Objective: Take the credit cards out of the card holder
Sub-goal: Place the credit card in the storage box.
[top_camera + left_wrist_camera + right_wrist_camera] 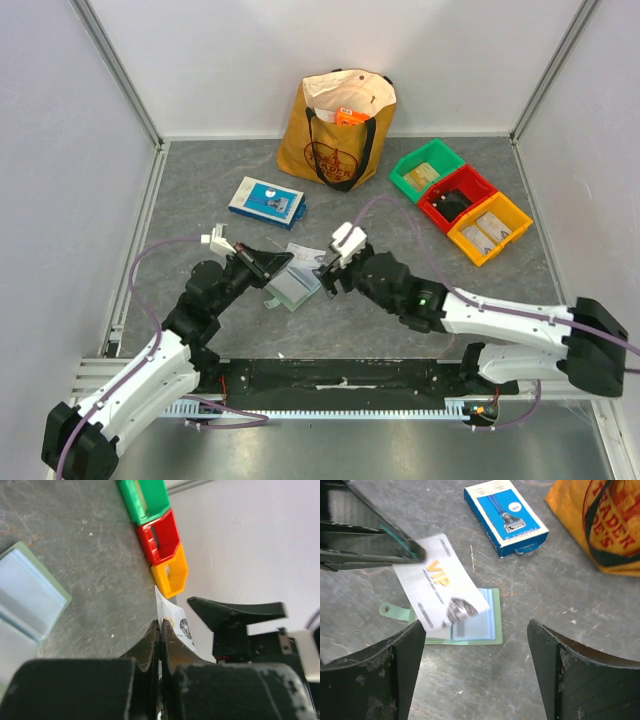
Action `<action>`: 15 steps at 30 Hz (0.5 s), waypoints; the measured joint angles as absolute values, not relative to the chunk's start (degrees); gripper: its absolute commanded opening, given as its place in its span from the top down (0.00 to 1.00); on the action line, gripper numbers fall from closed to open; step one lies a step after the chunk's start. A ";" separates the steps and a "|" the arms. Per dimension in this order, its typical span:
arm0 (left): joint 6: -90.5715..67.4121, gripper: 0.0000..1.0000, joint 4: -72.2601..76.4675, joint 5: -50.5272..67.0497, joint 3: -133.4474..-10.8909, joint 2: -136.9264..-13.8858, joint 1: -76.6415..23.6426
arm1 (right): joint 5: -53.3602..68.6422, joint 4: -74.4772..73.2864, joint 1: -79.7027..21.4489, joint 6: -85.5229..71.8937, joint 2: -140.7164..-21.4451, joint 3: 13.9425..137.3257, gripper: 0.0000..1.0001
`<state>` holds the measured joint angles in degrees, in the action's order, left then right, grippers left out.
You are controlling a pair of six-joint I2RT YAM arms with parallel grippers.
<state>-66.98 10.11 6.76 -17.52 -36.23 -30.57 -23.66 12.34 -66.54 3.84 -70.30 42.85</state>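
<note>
Obs, top view as clock face:

- L claw (160,634): jaws pinched flat on one end of a white credit card (442,587) w/ gold "VIP" print. Card is lifted off the tabletop (200,190), tilted, long edge hanging free.
- R claw (477,667): jaws wide, nothing in them, just at 3 o'clock of the card.
- Card holder (481,625): lies open and flat near centre of tabletop, directly under the card and slightly toward 6 o'clock. Bluish pockets face up, tab pointing to 7–8. Neither claw is on it. Can't tell if more cards are inside; card blocks part of the view.
- Blue-white box (506,516) at 11 o'clock of holder, well apart. Bins and bag at 12–2, far off.

Risks (judgement):

1. Grip is on a thin edge only, so the card may pivot or slip with a quick arm move and fall back onto the holder.
2. R claw is close, so swinging either arm could knock the card's free end.
3. Holder is unpinned. Pulling another card one-handed prob. drags or flips it rather than freeing the card.
</note>
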 measured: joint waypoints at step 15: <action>-70.06 0.98 20.64 5.21 -9.52 -32.42 -30.24 | -1.80 40.53 -52.16 -41.63 -63.35 24.71 0.11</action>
